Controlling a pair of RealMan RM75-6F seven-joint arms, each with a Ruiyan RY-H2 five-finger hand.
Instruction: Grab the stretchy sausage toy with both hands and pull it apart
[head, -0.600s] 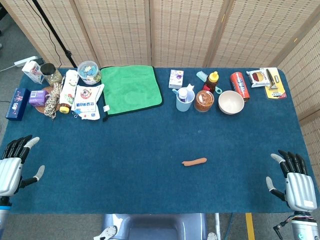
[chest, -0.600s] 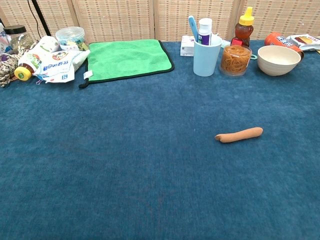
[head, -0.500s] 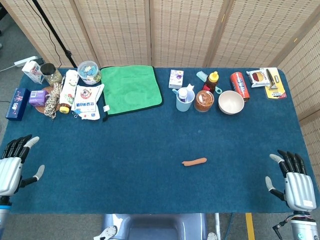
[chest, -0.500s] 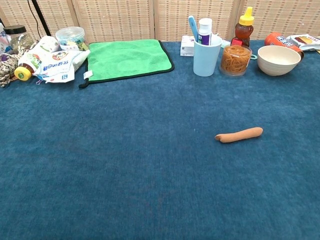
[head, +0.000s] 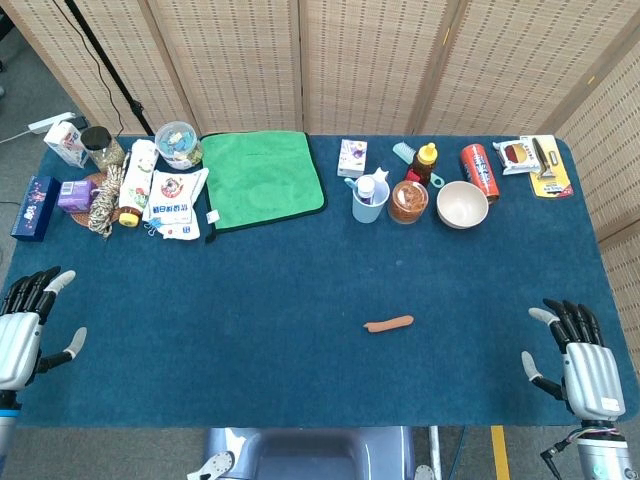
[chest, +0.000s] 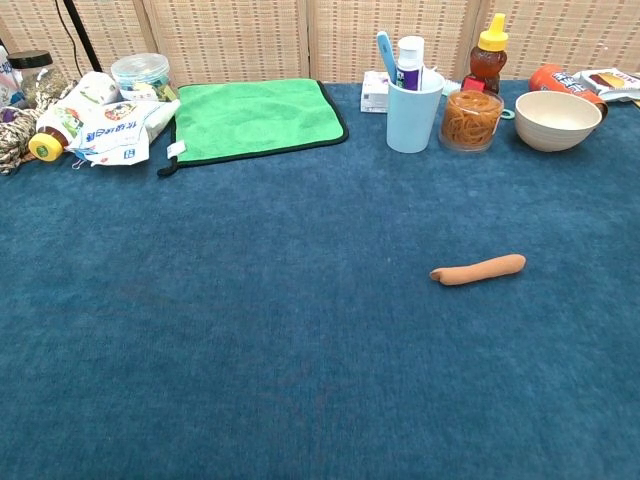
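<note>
Approach step, nothing grabbed yet. Our left hand (head: 20, 335) and right hand (head: 580, 360) sit fingers spread, empty, at near tabletop corners. Sausage toy (head: 389, 323) lies right of centre; next, the right hand moves toward it.

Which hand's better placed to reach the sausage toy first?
Right, probably. The sausage toy lies right of table centre, nearer the right hand than the left hand. Both hands are open at the near corners, and bare cloth lies between each and the toy.

Silver robot hand (head: 585, 362), black fingers
</note>
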